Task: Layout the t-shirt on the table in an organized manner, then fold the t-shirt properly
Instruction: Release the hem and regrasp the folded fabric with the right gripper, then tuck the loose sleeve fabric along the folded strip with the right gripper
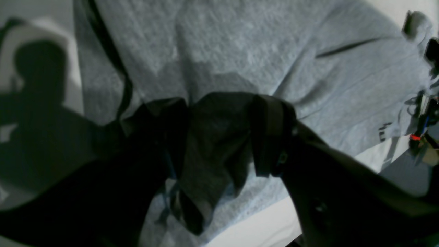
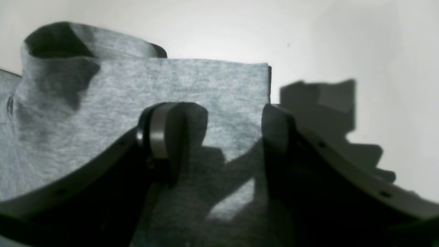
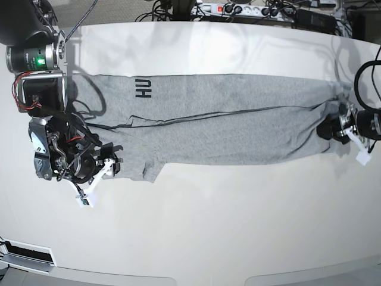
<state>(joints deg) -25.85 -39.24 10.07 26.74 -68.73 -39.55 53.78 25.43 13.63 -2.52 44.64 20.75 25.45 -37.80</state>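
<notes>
You have the t-shirt (image 3: 220, 119) stretched lengthwise across the far half of the table (image 3: 208, 238), your left gripper (image 1: 219, 137) part open over the cloth at one end, your right gripper (image 2: 219, 137) spread over the other end.

Base view was bright and even, lit from above; the table (image 3: 196, 220) glared white, with soft reflections along its far edge. Detail was sharp, slight barrel bend at the edges. Left wrist view was dim and murky: the left gripper (image 1: 219, 137) sat near-black and out of focus, its shadow a heavy blot on the table at left. The shirt (image 1: 240, 51) weave looked soft and noisy, far right corner blurred. Right wrist view was brighter, washed-out white background, right gripper (image 2: 219, 144) fingers (image 2: 164, 137) blurred, a hard-edged shadow thrown right onto the table, shirt edge mildly soft.
</notes>
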